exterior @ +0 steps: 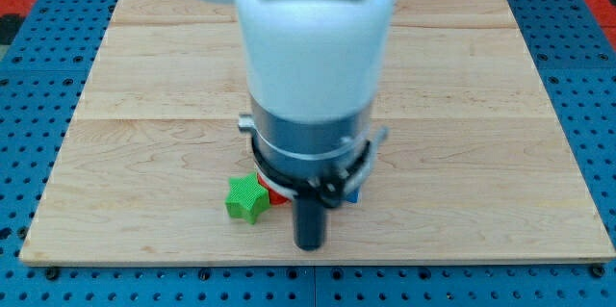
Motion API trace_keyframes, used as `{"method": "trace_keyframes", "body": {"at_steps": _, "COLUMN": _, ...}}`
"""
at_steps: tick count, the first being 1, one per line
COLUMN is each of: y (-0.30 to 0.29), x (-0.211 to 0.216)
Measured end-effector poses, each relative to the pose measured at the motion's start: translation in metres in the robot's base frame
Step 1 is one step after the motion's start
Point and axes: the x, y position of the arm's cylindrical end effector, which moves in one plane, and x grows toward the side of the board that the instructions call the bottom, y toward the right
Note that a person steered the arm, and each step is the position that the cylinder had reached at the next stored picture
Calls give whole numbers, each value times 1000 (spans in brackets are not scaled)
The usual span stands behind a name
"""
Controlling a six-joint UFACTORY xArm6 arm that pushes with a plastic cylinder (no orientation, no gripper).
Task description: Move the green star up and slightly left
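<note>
the tip [308,245], a bare rod grasping nothing, rests on the pale wooden board [144,86] just right of the green star [246,198]; blue pegboard [29,134] surrounds it.

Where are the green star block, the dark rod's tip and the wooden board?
Green star block [246,197], camera view, its top face.
My tip [308,245], camera view, rod's very end, right of the star.
Wooden board [481,105], camera view, bare surface.
</note>
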Motion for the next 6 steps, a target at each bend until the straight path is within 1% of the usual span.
{"method": "trace_keyframes", "body": {"at_steps": 1, "y": -37, "x": -21}}
{"method": "trace_keyframes", "body": {"at_steps": 3, "y": -30, "x": -49}}
{"method": "trace_keyframes", "body": {"at_steps": 6, "y": -83, "x": -19}}
